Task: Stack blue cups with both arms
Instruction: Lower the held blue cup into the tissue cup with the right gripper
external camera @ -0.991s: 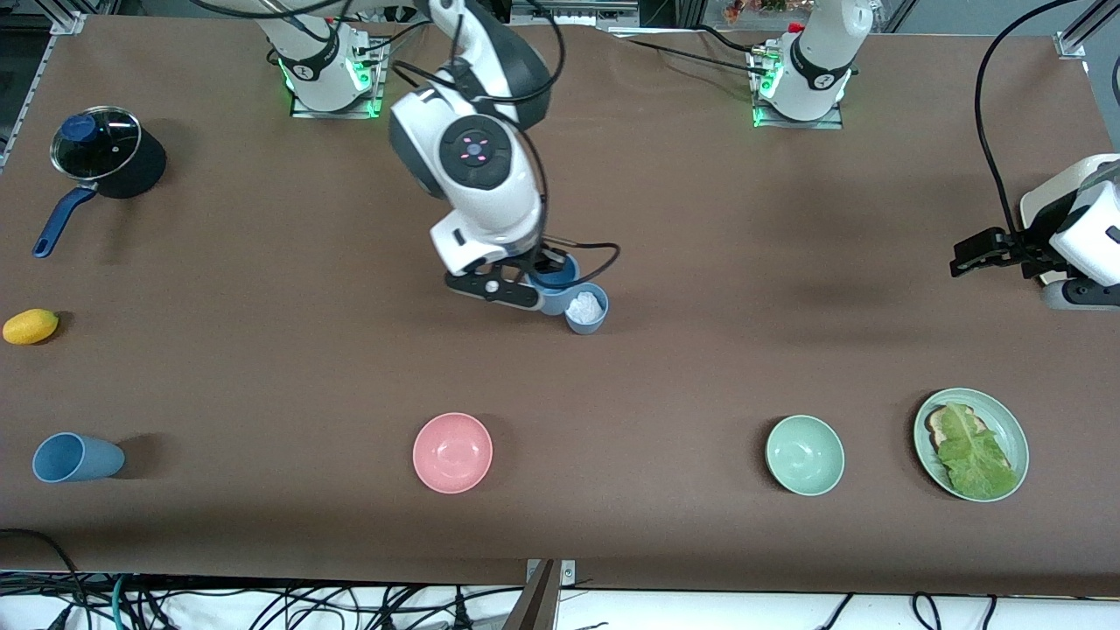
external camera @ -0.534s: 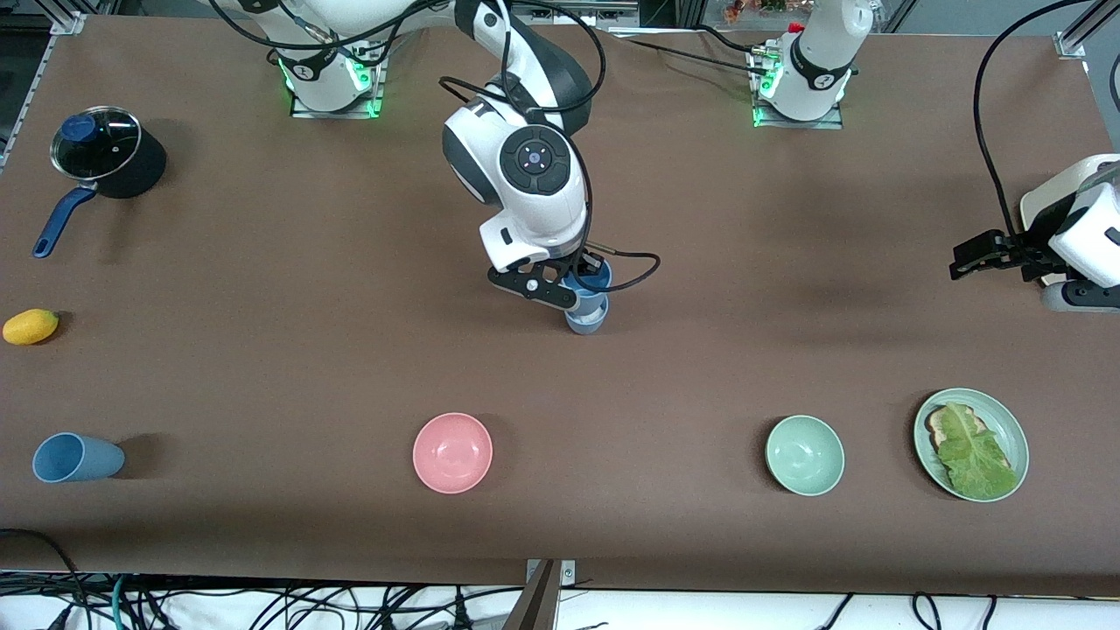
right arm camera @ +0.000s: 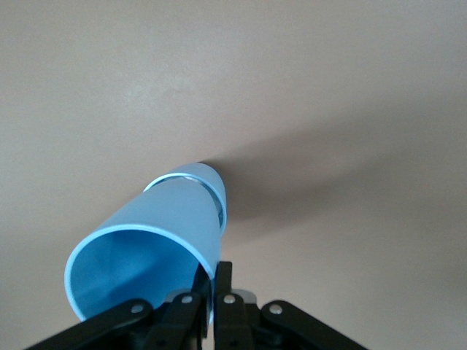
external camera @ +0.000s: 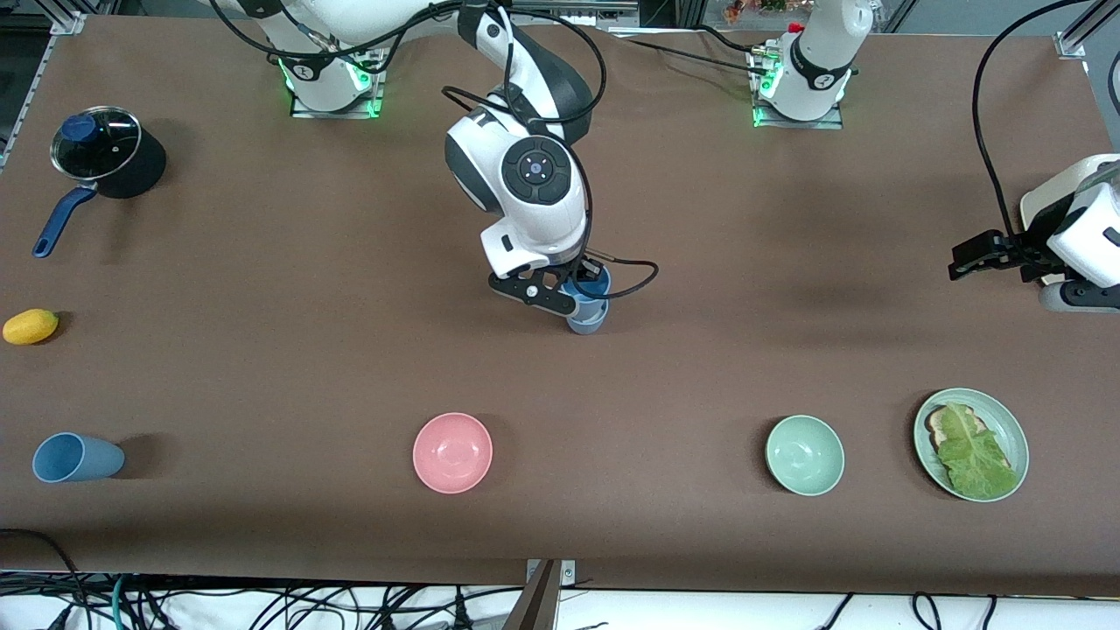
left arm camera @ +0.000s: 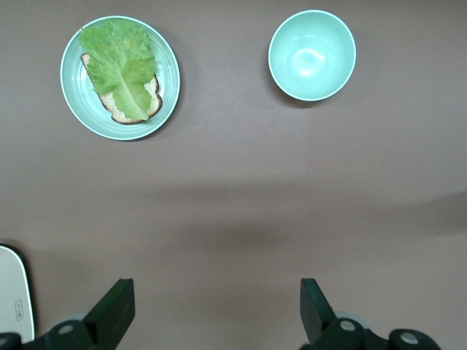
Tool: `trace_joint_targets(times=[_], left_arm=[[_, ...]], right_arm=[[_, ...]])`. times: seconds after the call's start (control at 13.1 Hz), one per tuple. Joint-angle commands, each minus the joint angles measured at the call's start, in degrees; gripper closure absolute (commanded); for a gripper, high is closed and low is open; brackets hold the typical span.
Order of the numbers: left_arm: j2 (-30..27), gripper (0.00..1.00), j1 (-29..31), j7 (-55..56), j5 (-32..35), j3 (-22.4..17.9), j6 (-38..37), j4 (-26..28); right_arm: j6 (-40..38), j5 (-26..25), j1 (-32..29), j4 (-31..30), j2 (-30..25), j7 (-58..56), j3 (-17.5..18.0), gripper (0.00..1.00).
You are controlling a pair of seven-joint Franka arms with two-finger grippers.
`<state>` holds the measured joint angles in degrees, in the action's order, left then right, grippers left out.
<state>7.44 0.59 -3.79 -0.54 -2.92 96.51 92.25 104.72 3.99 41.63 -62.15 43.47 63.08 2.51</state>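
My right gripper (external camera: 579,290) (right arm camera: 217,275) is shut on the rim of a light-blue cup (external camera: 593,282) (right arm camera: 146,248), one finger inside and one outside. That cup sits tilted in the mouth of a second blue cup (external camera: 587,322) (right arm camera: 210,175), which stands at the middle of the table. A third blue cup (external camera: 74,458) lies on its side near the front edge at the right arm's end. My left gripper (external camera: 969,258) (left arm camera: 215,313) waits open and holds nothing, above bare table at the left arm's end.
Along the front edge stand a pink bowl (external camera: 452,452), a pale green bowl (external camera: 805,455) (left arm camera: 312,55) and a green plate (external camera: 1006,420) (left arm camera: 73,109) with bread and lettuce. A lidded pot (external camera: 105,157) and a yellow fruit (external camera: 31,325) lie at the right arm's end.
My right gripper carried its cup toward the left arm's end, from beside the standing cup to over it, then lowered it into the mouth. The left arm stayed still.
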Motion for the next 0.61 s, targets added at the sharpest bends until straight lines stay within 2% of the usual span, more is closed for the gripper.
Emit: trace_joint_targets(times=[0.0,0.23,0.3,0.46,0.53], left_arm=[[-0.2,0.0,-0.3,-1.4,-1.2,-0.5,0.5,0.2],[-0.1,0.0,-0.3,-1.4,-1.1,-0.5,0.5,0.2],[-0.1,0.0,-0.3,-1.4,-1.1,-0.5,0.4,0.3],[0.2,0.0,-0.4,-1.4,-1.1,-0.5,0.5,0.2],[0.2,0.0,-0.3,-1.4,-1.1,-0.5,0.5,0.3]], right_arm=[[-0.3,-0.6,0.6,2.2,1.3,1.3,-0.3,1.0],[-0.2,-0.5,1.1,2.2,1.6,1.6,-0.4,1.0],[-0.2,-0.6,1.0,2.2,1.6,1.7,-0.4,0.89],[-0.7,-0.5,0.8,2.3,1.4,1.3,-0.7,0.58],[-1.0,-0.5,0.6,2.4,1.1,1.3,-0.8,0.49]])
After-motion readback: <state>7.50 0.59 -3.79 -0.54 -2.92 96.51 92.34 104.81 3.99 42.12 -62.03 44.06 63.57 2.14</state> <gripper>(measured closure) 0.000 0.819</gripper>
